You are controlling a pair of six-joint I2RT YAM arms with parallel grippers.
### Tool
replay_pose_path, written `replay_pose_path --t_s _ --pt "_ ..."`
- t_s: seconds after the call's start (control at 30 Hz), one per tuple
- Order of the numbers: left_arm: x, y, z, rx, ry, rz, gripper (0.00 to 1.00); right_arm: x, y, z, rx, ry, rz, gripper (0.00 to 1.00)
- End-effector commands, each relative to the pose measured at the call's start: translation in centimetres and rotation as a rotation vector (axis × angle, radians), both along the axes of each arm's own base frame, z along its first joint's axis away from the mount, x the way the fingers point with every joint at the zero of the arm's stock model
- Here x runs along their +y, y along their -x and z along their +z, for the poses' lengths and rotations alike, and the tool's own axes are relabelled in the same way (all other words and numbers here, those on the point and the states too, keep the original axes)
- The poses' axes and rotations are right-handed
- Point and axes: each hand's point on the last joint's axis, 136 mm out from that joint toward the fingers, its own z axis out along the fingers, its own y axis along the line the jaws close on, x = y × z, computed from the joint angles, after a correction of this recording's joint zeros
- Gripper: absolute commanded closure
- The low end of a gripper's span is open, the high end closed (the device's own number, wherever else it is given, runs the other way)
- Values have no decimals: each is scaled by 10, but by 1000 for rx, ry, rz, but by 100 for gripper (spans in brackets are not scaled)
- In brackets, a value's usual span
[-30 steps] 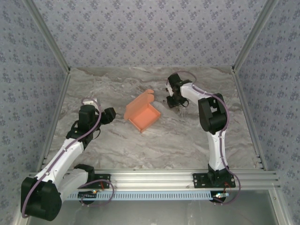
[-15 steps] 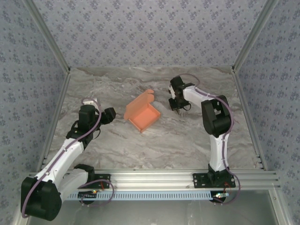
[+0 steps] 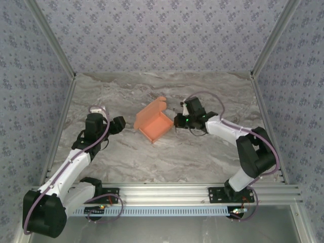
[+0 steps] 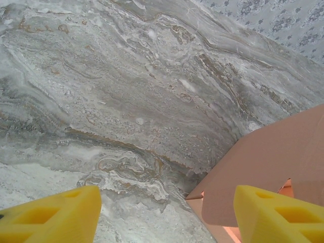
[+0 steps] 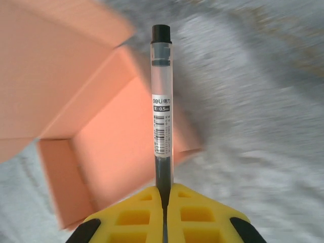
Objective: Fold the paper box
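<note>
Our right end effector [image 5: 163, 191] is pinched shut on one end of a clear pen [image 5: 162, 116], the barrel aimed over the open paper box [image 3: 154, 124], maybe to drop it in. The box sits mid-surface [image 3: 202, 152] with its lid flap up. Our left end effector [image 4: 164, 217] is spread wide and empty just beside it, probably to steady it.
</note>
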Motion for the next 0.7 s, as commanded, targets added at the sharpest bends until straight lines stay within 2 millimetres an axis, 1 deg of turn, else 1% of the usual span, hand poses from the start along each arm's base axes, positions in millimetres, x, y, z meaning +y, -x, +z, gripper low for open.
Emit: replay_pose_path --t_s 0.0,0.1,0.2,0.37,0.53,0.67 --pt "-1 -1 3 -18 9 -13 30 40 5 25 4 -203 -84 91" --pt "-1 0 5 -23 10 -13 30 64 13 27 13 -266 -121 91" --pt "-1 0 7 -30 14 -13 30 80 17 23 24 -274 -143 90" --pt "-2 2 8 -31 19 -18 30 83 13 19 28 -289 -204 90" --pt "-2 1 7 -33 23 -17 30 84 15 18 17 -275 -247 90" --pt "-3 1 5 -32 27 -18 30 86 13 10 21 -262 -268 90"
